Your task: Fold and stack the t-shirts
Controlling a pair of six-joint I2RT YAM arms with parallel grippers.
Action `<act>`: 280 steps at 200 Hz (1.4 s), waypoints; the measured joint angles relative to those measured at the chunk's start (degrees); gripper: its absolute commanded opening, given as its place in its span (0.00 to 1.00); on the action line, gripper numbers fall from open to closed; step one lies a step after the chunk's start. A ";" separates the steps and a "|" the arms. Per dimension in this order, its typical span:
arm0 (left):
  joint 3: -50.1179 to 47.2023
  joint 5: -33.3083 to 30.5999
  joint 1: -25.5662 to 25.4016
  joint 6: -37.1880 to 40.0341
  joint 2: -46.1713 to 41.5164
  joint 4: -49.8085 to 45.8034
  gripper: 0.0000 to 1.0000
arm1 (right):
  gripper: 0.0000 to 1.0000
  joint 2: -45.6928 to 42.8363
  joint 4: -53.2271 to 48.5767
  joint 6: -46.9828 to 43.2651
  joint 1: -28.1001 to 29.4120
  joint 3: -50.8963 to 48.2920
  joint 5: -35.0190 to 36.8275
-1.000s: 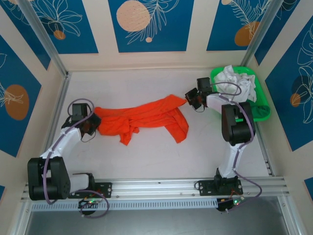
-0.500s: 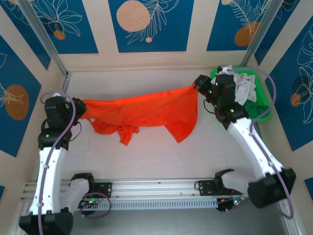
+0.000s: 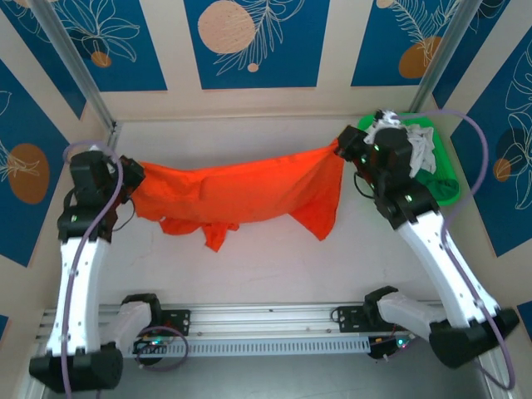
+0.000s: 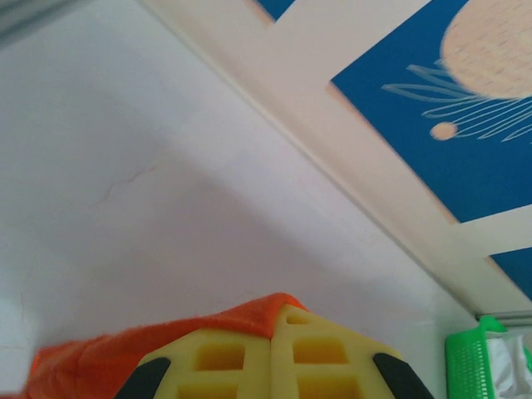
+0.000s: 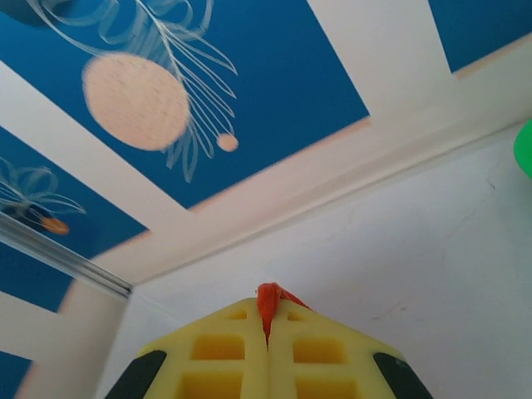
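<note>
The orange-red t-shirt (image 3: 241, 193) hangs stretched between both arms above the white table, its lower folds drooping toward the surface. My left gripper (image 3: 126, 173) is shut on the shirt's left end; orange cloth (image 4: 166, 341) bulges over the yellow fingers (image 4: 224, 362). My right gripper (image 3: 341, 150) is shut on the right end, where a pinch of orange cloth (image 5: 268, 301) sticks out between the yellow fingers (image 5: 316, 353). A crumpled white t-shirt (image 3: 409, 141) lies in the green tray (image 3: 445, 189) at the far right.
Blue patterned wall panels (image 3: 249, 41) close off the back and sides. Metal posts (image 3: 79, 71) stand in the far corners. The aluminium rail (image 3: 266, 320) with both arm bases runs along the near edge. A corner of the green tray (image 4: 470, 366) appears in the left wrist view.
Both arms have risen and pulled apart, lifting the orange-red t-shirt off the table and stretching it from a bunched heap into a wide hanging sheet.
</note>
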 measured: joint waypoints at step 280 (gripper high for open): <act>35.95 1.07 -0.02 -0.70 8.39 6.40 0.00 | 0.00 2.97 11.96 -4.46 -3.52 22.16 -14.05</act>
